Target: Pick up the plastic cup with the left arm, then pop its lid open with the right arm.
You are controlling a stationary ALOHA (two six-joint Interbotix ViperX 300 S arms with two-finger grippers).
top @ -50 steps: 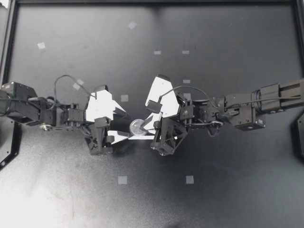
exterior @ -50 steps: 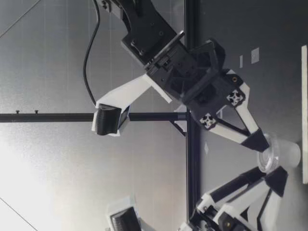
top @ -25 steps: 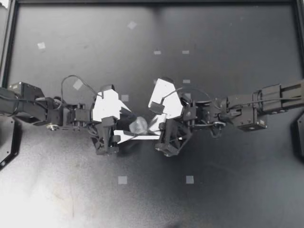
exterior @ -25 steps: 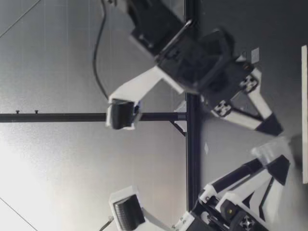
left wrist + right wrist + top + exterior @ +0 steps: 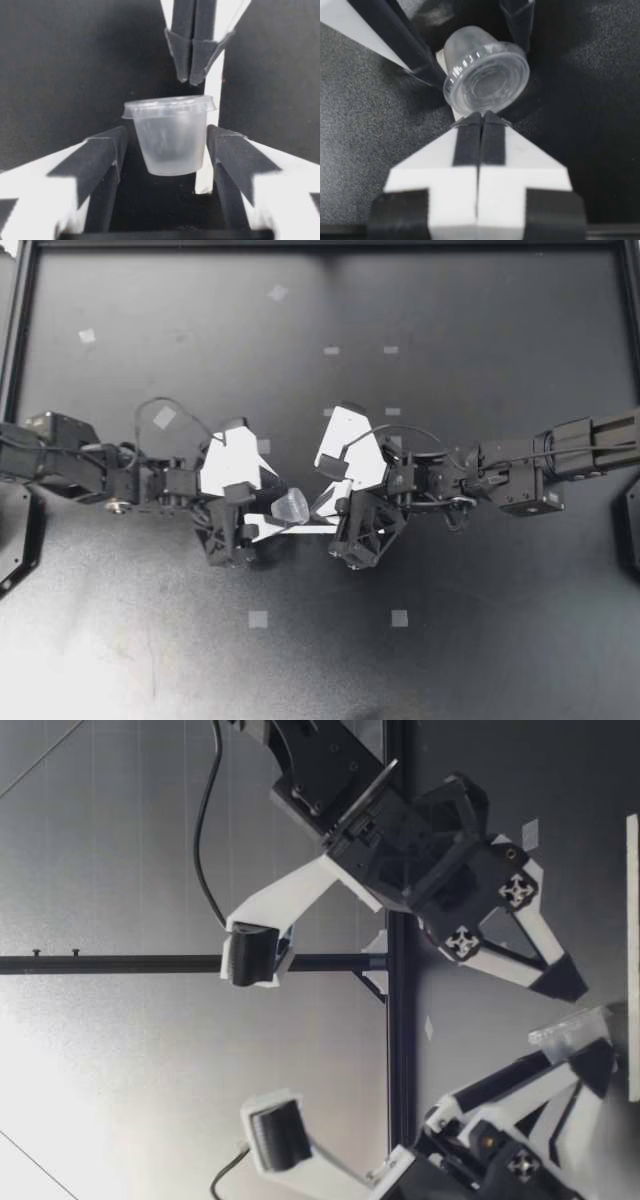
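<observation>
A small clear plastic cup with a lid (image 5: 290, 506) sits tilted at the table's middle, between the two arms. My left gripper (image 5: 285, 512) is open, and its fingers (image 5: 107, 150) flank the cup (image 5: 172, 137) closely on both sides. My right gripper (image 5: 314, 512) is shut with nothing in it. Its joined tips (image 5: 481, 117) point at the lid's rim (image 5: 485, 85). In the left wrist view those tips (image 5: 191, 75) hover just past the lid. In the low view the cup (image 5: 578, 1030) leans above the table, a little apart from the right gripper (image 5: 570, 988).
Small pale tape squares dot the black table, two of them nearer the front (image 5: 258, 619) (image 5: 399, 618) and others at the back (image 5: 87, 336) (image 5: 278, 292). A black frame rail (image 5: 20, 340) borders the table.
My left arm has pushed in toward the right, and its open fingers now flank the cup. The cup has tipped over further. The right gripper stays shut and has drawn slightly off the cup.
</observation>
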